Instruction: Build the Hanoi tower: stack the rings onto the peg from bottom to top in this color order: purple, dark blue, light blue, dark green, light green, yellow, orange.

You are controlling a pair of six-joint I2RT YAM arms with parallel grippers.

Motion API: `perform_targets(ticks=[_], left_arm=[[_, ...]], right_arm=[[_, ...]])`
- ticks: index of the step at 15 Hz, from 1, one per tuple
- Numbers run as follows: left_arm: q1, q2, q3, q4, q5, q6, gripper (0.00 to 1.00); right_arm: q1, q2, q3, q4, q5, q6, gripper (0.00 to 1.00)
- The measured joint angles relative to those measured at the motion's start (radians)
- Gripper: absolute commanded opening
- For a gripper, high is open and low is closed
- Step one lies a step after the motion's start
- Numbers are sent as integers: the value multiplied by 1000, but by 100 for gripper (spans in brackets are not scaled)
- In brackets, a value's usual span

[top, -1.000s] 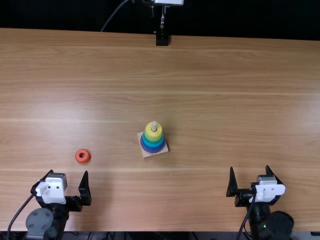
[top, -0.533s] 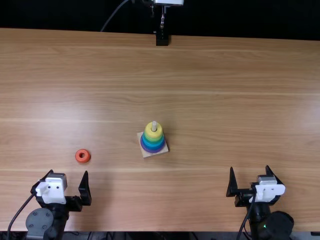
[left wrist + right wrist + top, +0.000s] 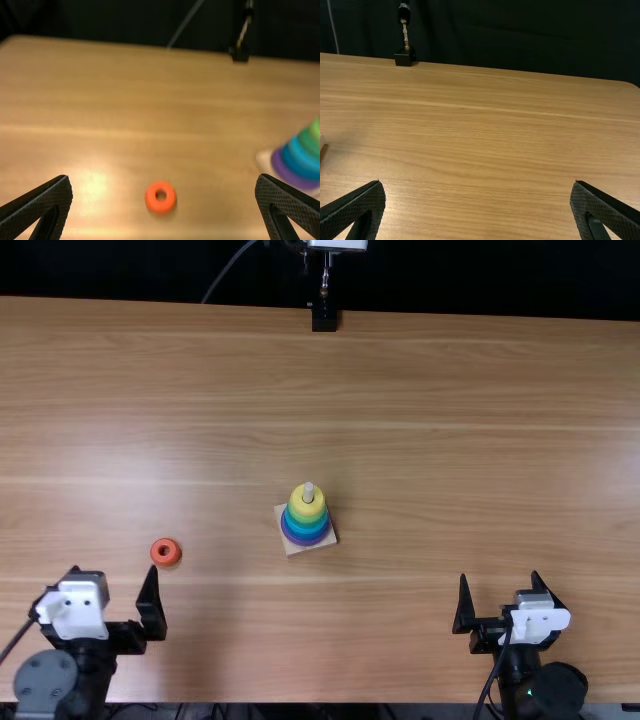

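In the top view my left gripper (image 3: 112, 585) stands open at the near left, just short of the orange ring (image 3: 166, 552), which lies flat on the table. The left wrist view has the orange ring (image 3: 160, 197) beyond the open left gripper (image 3: 164, 207). Near the middle, the wooden base (image 3: 312, 548) carries a peg (image 3: 308, 492) with stacked rings: purple lowest, then blue and green tones, and a yellow ring (image 3: 306, 507) on top. My right gripper (image 3: 502, 602), open and holding nothing, is at the near right; the right wrist view shows this gripper (image 3: 478, 207) over bare wood.
At the far edge of the table (image 3: 450, 460) a black stand (image 3: 324, 316) is fixed, with a dark curtain behind it. The corner of the wooden base (image 3: 322, 142) shows at the side of the right wrist view.
My left gripper has shifted a little to the left and farther onto the table, still open. The right arm, the orange ring and the stack have not moved.
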Motion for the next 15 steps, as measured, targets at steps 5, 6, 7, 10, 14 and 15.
perform_targets(ticks=[5, 6, 7, 10, 14, 15], left_arm=[[37, 477, 280, -354, 5, 1, 100], [37, 573, 280, -420, 8, 1, 100], [37, 639, 280, -428, 9, 1, 100], [37, 870, 280, -428, 12, 1, 100], [21, 1125, 315, -373, 14, 33, 100], [17, 1167, 347, -341, 16, 51, 100]], right_arm=[[0, 0, 0, 0, 0, 0, 100], [0, 0, 0, 0, 0, 0, 100], [0, 0, 0, 0, 0, 0, 100], [0, 0, 0, 0, 0, 0, 100], [0, 0, 0, -1, 0, 0, 100], [0, 0, 0, 0, 0, 0, 100]])
